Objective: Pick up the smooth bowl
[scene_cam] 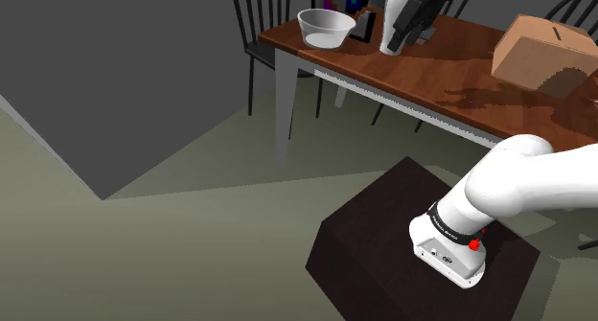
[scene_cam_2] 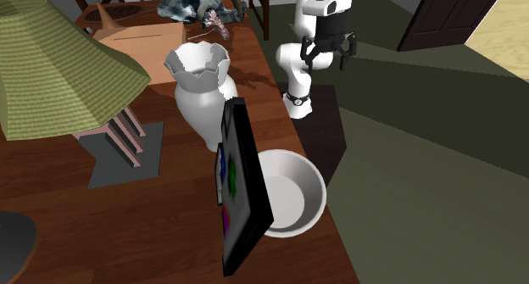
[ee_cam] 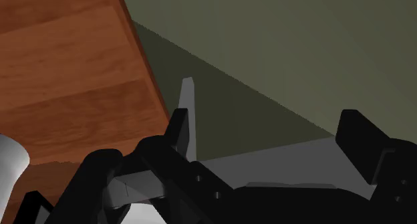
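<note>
Fingers spread wide apart, nothing between them. White smooth round bowl in upper centre of shoulder view, on brown wooden table near its corner. Black flat picture frame stands just beside bowl, white scallop-rimmed vase behind frame. All-black gripper to right of bowl in shoulder view, apart from it.

- I am looking into a room of a home, most likely a dining room.
- A wooden table stands here, with dark spindle-back chairs beside it.
- On the table I see a lamp with a green shade, a white vase and a black picture frame.
- A dark brown door is further back.
</note>
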Motion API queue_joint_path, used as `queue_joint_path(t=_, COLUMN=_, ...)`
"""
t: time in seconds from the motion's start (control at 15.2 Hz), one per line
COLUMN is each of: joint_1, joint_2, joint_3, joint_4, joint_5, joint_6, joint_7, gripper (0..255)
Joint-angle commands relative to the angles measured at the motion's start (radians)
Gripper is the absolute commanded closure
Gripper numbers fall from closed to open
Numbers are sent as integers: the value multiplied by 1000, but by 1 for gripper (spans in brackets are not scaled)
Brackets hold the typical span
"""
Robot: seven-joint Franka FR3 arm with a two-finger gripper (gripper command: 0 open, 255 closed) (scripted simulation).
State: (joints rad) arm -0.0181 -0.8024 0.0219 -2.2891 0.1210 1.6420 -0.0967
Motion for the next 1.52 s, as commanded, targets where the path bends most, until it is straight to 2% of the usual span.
queue_joint_path(t=0.0, joint_1=0, joint_2=0, joint_3=0, joint_4=0, joint_5=0, joint_6=0, joint_7=0, gripper=0)
queue_joint_path(t=0.4, joint_1=-23, joint_2=225, joint_3=59, joint_4=111, joint_5=-86, joint_6=117, joint_7=14, gripper=0)
queue_joint_path(t=0.79, joint_1=-52, joint_2=455, joint_3=117, joint_4=265, joint_5=-202, joint_6=190, joint_7=54, gripper=0)
queue_joint_path(t=1.12, joint_1=-68, joint_2=654, joint_3=159, joint_4=431, joint_5=-323, joint_6=209, joint_7=102, gripper=0)
queue_joint_path(t=1.45, joint_1=-60, joint_2=863, joint_3=184, joint_4=639, joint_5=-462, joint_6=185, joint_7=148, gripper=0)
